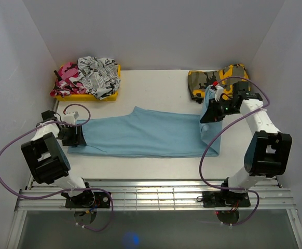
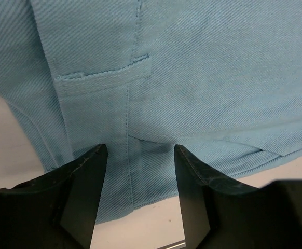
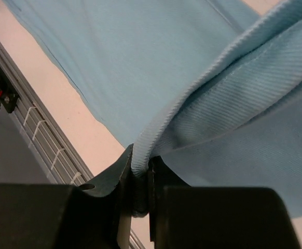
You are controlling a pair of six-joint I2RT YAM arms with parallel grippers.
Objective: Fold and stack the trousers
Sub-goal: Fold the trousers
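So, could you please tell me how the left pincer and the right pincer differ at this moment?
The left pincer has its jaws apart over flat cloth; the right pincer is clamped on a cloth edge. The left pincer sits low at the table; the right pincer holds its end lifted. Both work on the same trousers.

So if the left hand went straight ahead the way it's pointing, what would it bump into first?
The light-blue trousers. The left hand, open, points right at the cloth, with a stitched seam in its gap. It looks very close, though depth is hard to judge.
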